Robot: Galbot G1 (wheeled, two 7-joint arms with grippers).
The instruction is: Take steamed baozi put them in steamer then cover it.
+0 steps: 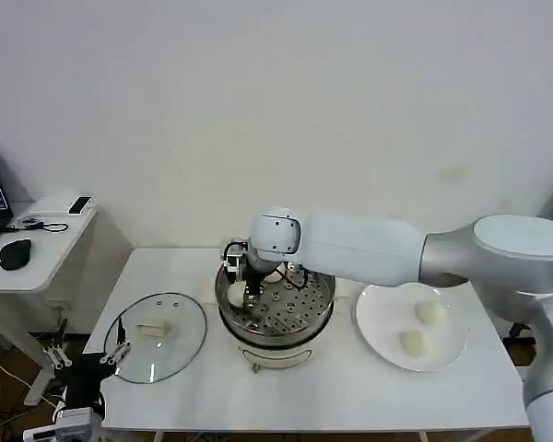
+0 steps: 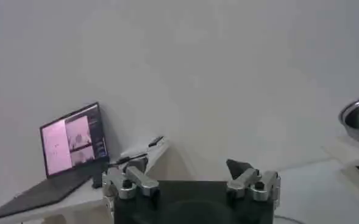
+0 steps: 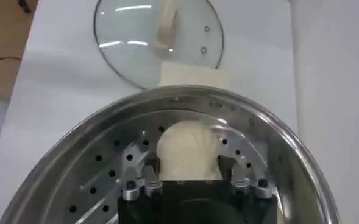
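The steamer (image 1: 286, 333) stands mid-table, its perforated tray (image 3: 100, 176) open to view. My right gripper (image 1: 242, 282) has reached across into the pot's left side and is shut on a steamed baozi (image 3: 188, 149), a finger on each side, just over the tray. Two more baozi (image 1: 430, 313) (image 1: 415, 344) lie on the white plate (image 1: 378, 324) to the right of the steamer. The cover (image 1: 157, 336) (image 3: 158, 36) lies flat on the table to the left of the steamer, handle up. My left gripper (image 2: 191, 182) is held high by the table's front left corner, open and empty.
A side table (image 1: 37, 249) at the far left carries a mouse (image 1: 15, 253) and a laptop (image 2: 72, 143). The white wall runs close behind the table. Bare tabletop (image 1: 304, 401) lies in front of the steamer and plate.
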